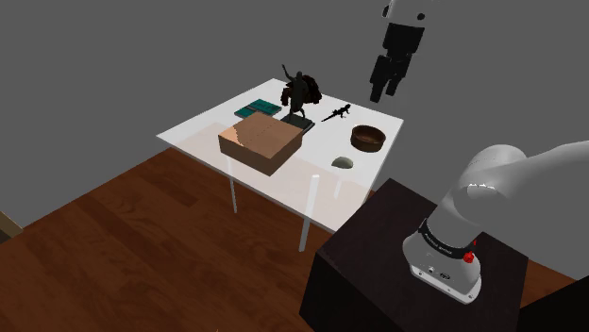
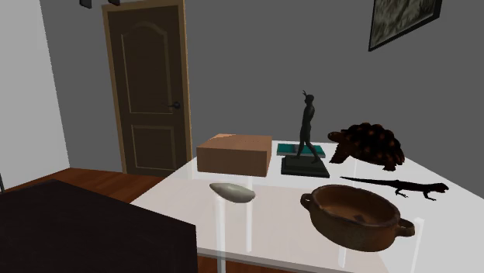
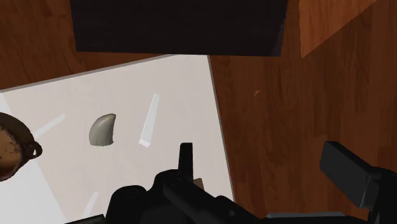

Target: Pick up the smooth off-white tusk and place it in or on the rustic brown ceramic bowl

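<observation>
The end effector [image 1: 384, 91] hangs high above the table [image 1: 321, 141], fingers spread wide and holding nothing. The step in hand is judged to be the approach: the tusk [image 3: 104, 130] lies off to one side of the fingers, not between them. It rests on the table near the edge facing the stand [image 1: 396, 255], close to the bowl [image 1: 368, 139] but apart from it.

The next move calls for travel over the tusk, descent, then closure across its narrow width.

The white table also carries a box [image 2: 234, 155], statue [image 2: 306, 136], turtle [image 2: 368, 146] and lizard [image 2: 399, 186]. The room has a wood floor [image 1: 142, 245], grey walls, a brown door [image 2: 150, 89] and a framed picture [image 2: 403, 22].
</observation>
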Available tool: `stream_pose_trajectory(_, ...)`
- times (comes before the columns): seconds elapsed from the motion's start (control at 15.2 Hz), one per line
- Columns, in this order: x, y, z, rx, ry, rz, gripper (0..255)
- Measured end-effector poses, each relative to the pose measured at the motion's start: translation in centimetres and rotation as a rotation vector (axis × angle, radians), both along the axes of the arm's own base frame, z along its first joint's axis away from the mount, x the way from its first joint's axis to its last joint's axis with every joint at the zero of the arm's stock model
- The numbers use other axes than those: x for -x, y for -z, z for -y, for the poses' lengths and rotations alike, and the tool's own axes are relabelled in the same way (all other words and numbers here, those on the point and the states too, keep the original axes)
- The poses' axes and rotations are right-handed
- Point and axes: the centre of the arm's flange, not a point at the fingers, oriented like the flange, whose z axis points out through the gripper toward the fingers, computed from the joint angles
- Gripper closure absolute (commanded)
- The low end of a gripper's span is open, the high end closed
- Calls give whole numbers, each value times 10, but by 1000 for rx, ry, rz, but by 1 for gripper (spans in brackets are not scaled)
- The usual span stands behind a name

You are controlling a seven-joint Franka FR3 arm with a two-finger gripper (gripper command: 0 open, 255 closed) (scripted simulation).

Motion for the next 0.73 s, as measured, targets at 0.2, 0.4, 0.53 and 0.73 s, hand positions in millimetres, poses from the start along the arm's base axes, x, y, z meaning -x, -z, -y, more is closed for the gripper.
stream_pose_trajectory(0.2,-7,12,7,3,8,-8,0)
stream_pose_trajectory(0.4,-29,42,19,12,26,-25,0)
stream_pose_trajectory(0.53,-43,60,30,18,40,-37,0)
stream_pose_trajectory(0.73,-64,92,44,26,60,-55,0)
